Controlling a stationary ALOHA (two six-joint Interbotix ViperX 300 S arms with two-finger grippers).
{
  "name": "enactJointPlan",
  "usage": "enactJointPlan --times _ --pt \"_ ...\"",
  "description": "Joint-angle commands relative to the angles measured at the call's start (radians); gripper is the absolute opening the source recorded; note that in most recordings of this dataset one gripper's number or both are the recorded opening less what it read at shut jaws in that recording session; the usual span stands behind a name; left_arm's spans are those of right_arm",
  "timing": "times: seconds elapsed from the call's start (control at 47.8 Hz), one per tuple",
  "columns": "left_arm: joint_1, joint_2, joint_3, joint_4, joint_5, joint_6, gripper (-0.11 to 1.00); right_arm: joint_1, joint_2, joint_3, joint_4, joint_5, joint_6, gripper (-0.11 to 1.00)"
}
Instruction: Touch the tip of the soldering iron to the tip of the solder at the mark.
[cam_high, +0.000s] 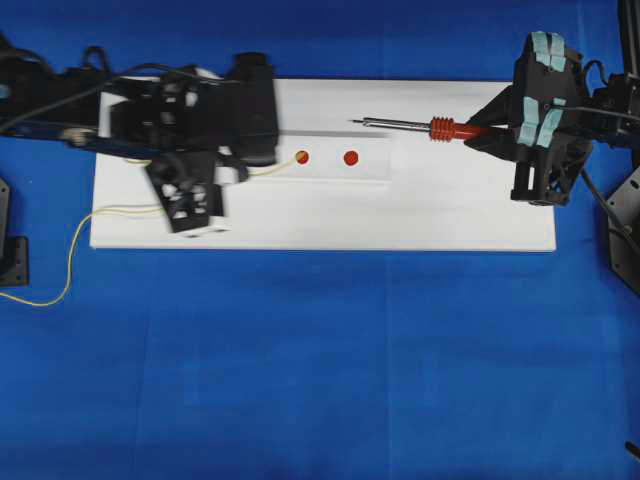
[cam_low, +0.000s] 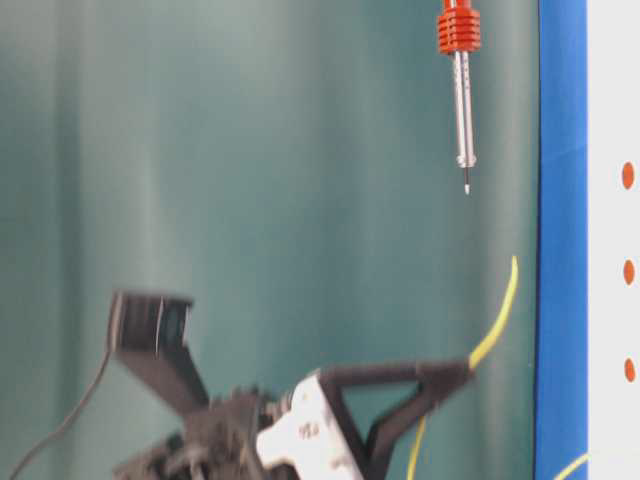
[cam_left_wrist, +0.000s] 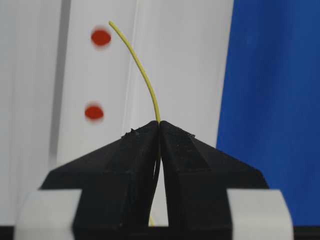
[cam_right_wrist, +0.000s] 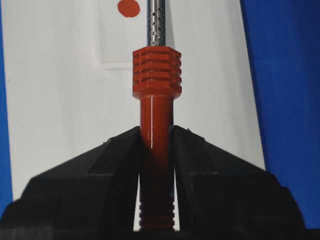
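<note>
we see a blue-covered table with a flat white rectangular board lying across the upper half of the overhead frame. two round red marks sit on a paler strip of that board, one just left of the frame's centre and the other just right of it.

at the upper left of the overhead frame, the left end effector is clenched on the thin yellow solder wire. in the left wrist view its black fingers meet at a point with the wire pinched between them. the free end of the wire curves up and to the left, its tip close to the upper red mark in that view. in the overhead frame the wire's tip overlaps the left red mark, though we cannot tell whether it touches the board. the rest of the wire trails off the board's left edge onto the table.

at the upper right, the right end effector is grasping the soldering iron with the red-orange ribbed handle and slim silver shaft. its fingers press the handle from both sides, behind the ribbed collar. the shaft points left, its fine tip well apart from the solder tip, straight up from the right red mark.
</note>
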Motion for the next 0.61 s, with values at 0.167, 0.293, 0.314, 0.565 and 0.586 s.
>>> enactJointPlan --times 0.167,0.293,0.314,0.565,0.586 --pt "0.008 0.169 -0.161 0.003 -0.014 0.006 0.02 -0.005 -0.008 -0.005 -0.002 -0.005 0.002 0.06" --pt "0.025 0.232 -0.186 0.003 -0.015 0.003 0.02 -0.005 -0.008 0.000 -0.003 -0.005 0.002 0.06" --pt "0.025 0.236 -0.187 0.003 -0.017 0.005 0.02 -0.005 -0.008 0.002 -0.003 -0.005 0.002 0.06" --pt "0.031 0.262 -0.183 0.005 -0.051 0.005 0.02 -0.005 -0.008 0.011 -0.002 -0.009 0.002 0.06" --pt "0.032 0.264 -0.183 0.005 -0.052 0.003 0.02 -0.005 -0.008 0.011 -0.003 -0.009 0.002 0.06"
